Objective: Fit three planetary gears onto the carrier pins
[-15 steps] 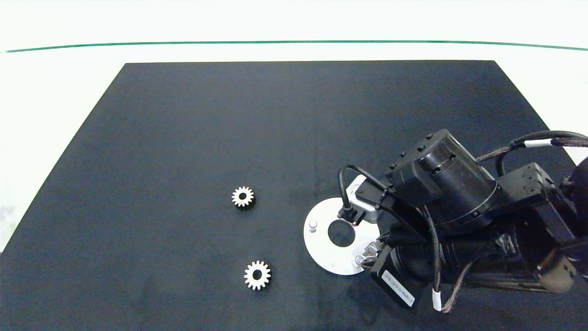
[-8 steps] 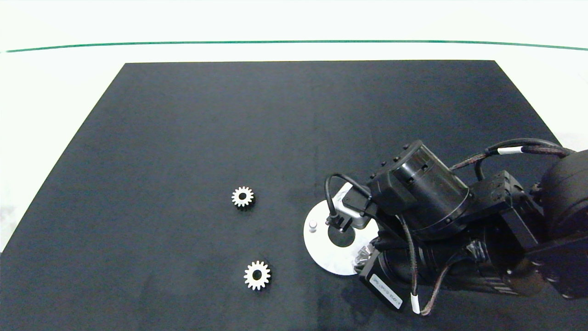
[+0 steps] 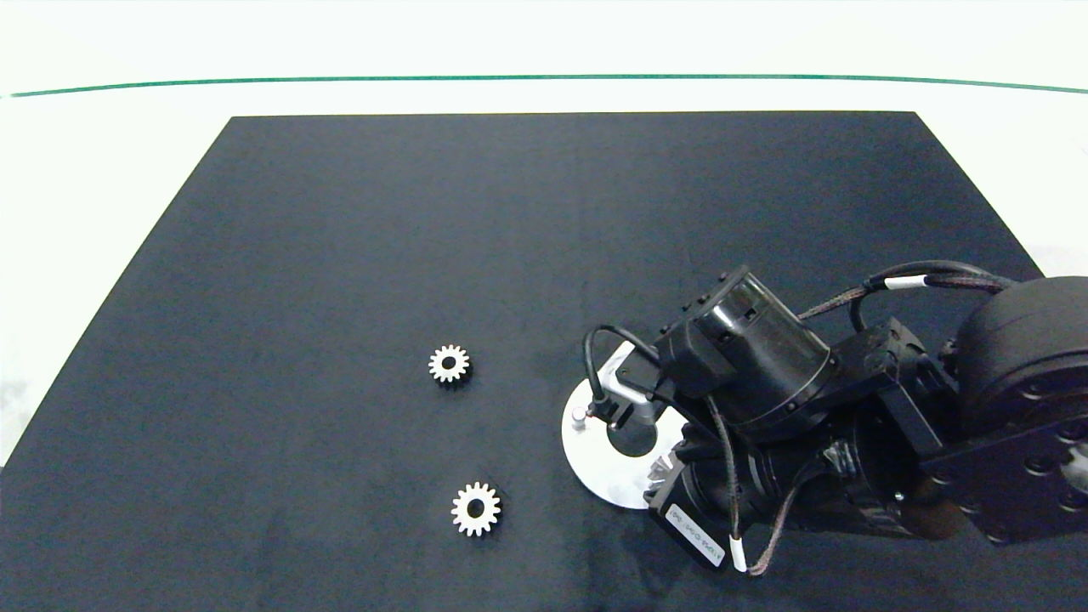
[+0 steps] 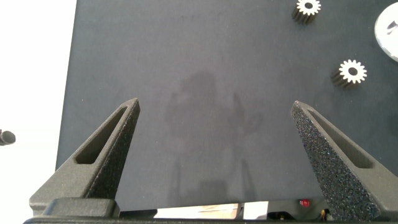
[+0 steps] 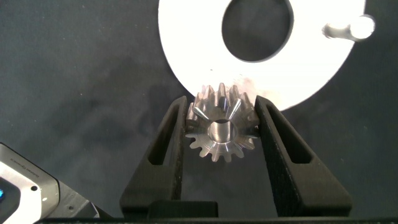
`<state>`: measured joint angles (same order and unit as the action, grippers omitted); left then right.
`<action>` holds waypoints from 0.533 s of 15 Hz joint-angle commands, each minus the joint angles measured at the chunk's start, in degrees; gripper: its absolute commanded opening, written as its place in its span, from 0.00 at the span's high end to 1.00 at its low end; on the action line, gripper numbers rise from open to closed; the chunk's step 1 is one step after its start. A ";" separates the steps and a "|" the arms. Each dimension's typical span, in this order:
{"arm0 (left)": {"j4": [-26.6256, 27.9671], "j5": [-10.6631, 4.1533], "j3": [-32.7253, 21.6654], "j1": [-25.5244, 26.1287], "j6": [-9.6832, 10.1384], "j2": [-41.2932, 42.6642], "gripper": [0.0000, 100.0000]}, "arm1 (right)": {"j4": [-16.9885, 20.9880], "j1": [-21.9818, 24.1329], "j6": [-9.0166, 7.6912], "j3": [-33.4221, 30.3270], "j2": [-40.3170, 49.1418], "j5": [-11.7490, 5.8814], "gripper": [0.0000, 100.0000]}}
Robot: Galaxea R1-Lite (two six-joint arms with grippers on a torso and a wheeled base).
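My right gripper is shut on one planetary gear, a silver toothed wheel held flat at the rim of the white carrier disc. One carrier pin stands across the disc's centre hole from the gear. In the head view the right gripper and its arm cover much of the disc; one pin shows at its left. Two more gears lie flat on the mat to the disc's left. My left gripper hovers open over bare mat, holding nothing.
A black mat covers the white table. The right arm's wrist and cables hang over the disc's right half. In the left wrist view both loose gears and the disc's edge lie ahead.
The right arm has moved left and lower over the disc, carrying its gear in from the right rim. The two loose gears have not moved.
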<state>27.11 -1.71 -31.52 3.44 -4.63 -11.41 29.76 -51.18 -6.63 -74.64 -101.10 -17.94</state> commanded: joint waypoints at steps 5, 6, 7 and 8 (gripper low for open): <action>0.13 -0.05 -0.03 0.52 0.33 0.16 0.00 | -0.05 0.02 -0.05 -0.33 -1.12 -0.07 0.87; 0.13 -0.05 -0.03 0.61 0.33 0.16 0.00 | -0.14 0.02 -0.05 -0.33 -1.21 -0.07 0.87; 0.13 -0.05 -0.12 0.61 0.50 0.16 0.00 | -0.14 0.02 -0.05 -0.33 -1.21 -0.07 0.87; 0.13 -0.05 -0.20 0.61 0.50 0.16 0.00 | -0.23 0.02 -0.05 -0.42 -1.47 -0.07 0.87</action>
<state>27.09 -1.73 -31.70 4.02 -4.05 -11.26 29.35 -51.13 -6.61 -75.02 -102.32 -17.91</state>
